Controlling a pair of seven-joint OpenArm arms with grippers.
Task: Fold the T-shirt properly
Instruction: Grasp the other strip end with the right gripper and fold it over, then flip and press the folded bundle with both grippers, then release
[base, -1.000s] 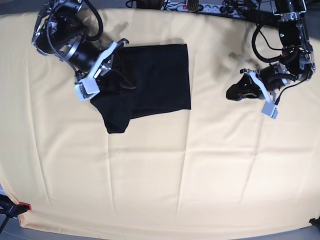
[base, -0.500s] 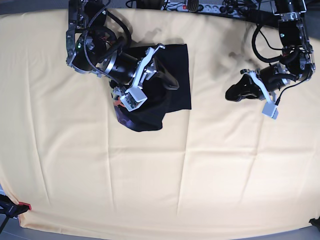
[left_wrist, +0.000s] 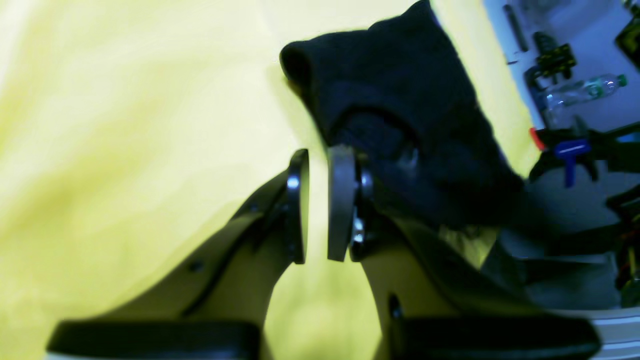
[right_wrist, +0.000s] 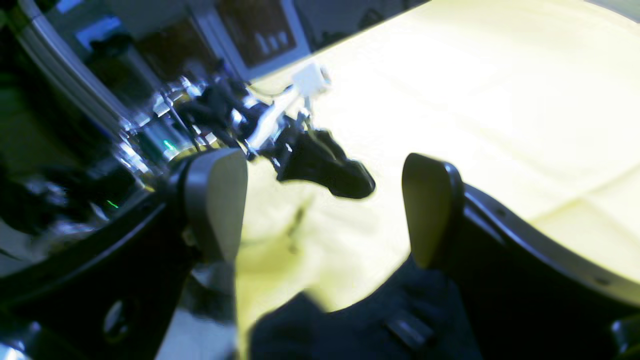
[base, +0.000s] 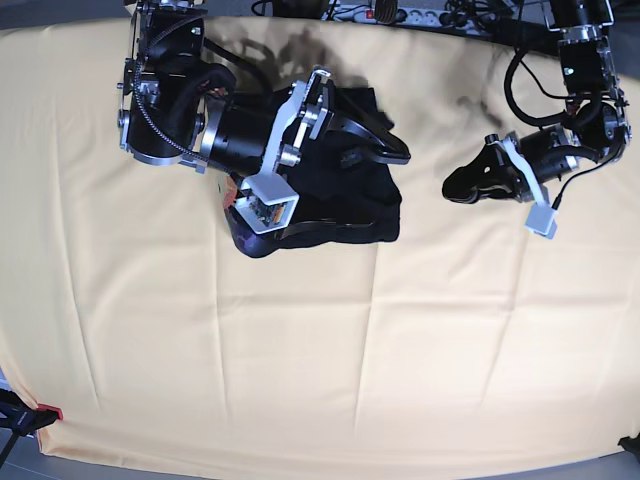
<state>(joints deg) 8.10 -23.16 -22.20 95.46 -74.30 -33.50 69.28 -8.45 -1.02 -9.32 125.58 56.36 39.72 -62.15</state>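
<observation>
Spreading wide over the T-shirt (base: 335, 190), the right jaws (right_wrist: 325, 205) hold nothing between their tips; the cloth lies folded in a compact dark bundle on the tabletop (base: 300, 370), beneath the right arm (base: 170, 90) and toward the far side. One finger reaches over the bundle's edge nearer the left arm (base: 585, 110), and the other sits over its near part. Whether either finger touches the cloth, I cannot tell. A little purple and orange print shows at the edge away from the left arm; the rest in sight looks black but for a small grey mark. Well apart from the bundle, the left jaws (left_wrist: 322, 257) stand slightly parted, a narrow gap between them, gripping nothing, over bare tabletop.
</observation>
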